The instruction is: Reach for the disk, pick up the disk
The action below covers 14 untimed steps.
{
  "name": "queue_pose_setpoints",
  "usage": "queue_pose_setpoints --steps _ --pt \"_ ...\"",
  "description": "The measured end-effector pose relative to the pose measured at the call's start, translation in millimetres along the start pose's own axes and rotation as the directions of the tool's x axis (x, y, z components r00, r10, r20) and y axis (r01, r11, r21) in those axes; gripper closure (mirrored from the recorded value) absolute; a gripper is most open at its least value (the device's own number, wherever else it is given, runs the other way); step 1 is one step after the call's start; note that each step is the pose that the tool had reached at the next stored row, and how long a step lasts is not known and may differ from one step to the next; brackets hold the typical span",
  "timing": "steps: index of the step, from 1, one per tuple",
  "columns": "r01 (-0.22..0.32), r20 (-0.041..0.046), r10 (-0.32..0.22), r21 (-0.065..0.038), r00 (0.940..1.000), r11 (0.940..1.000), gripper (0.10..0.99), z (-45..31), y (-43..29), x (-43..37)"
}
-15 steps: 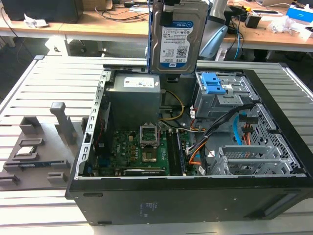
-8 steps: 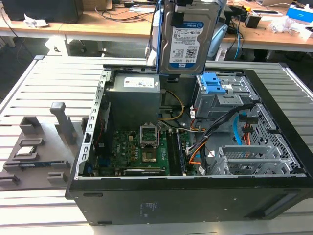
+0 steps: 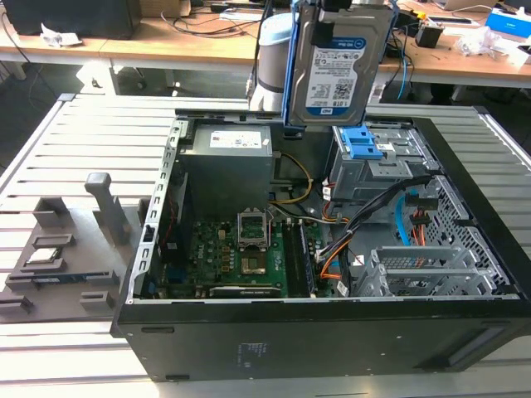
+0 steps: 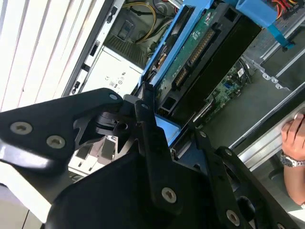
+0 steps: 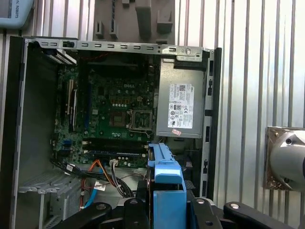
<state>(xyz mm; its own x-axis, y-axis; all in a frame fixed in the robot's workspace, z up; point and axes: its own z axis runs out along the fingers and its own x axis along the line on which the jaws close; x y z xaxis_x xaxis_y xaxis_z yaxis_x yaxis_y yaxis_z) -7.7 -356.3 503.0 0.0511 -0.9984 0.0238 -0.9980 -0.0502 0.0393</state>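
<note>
The disk [image 3: 338, 62], a flat rectangular silver metal hard drive in a blue plastic frame, hangs upright above the open black metal computer case [image 3: 332, 348], over its power-supply edge. My gripper [image 4: 174, 131] jaws pinch its upper end tight, my wrist pointing straight down.

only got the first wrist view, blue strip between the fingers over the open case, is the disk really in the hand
observer: Yes. In the exterior view the disk hangs upright, label facing the camera.
operator: out of the case?
observer: Looks so. In the exterior view it sits up above the open case, seated in no bay.
operator: grip ok?
observer: In the second wrist view the hand is shut on its edges, circuit board side showing.
</note>
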Motion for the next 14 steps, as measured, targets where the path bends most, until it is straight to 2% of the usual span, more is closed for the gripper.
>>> queue_pose_setpoints --steps 1,6,11,14 --pt "0.0 0.0001 0.0 0.0 1.0 1.0 0.722 -0.2 -5.3 0.3" --pt "0.0 0.0001 0.0 0.0 1.0 1.0 0.722 -0.8 -20.6 0.9" --pt "0.0 0.0001 0.0 0.0 1.0 1.0 0.722 -1.8 -47.8 2.1" --pt "0.0 0.0 0.0 0.0 1.0 1.0 0.722 -2.3 -59.9 2.6"
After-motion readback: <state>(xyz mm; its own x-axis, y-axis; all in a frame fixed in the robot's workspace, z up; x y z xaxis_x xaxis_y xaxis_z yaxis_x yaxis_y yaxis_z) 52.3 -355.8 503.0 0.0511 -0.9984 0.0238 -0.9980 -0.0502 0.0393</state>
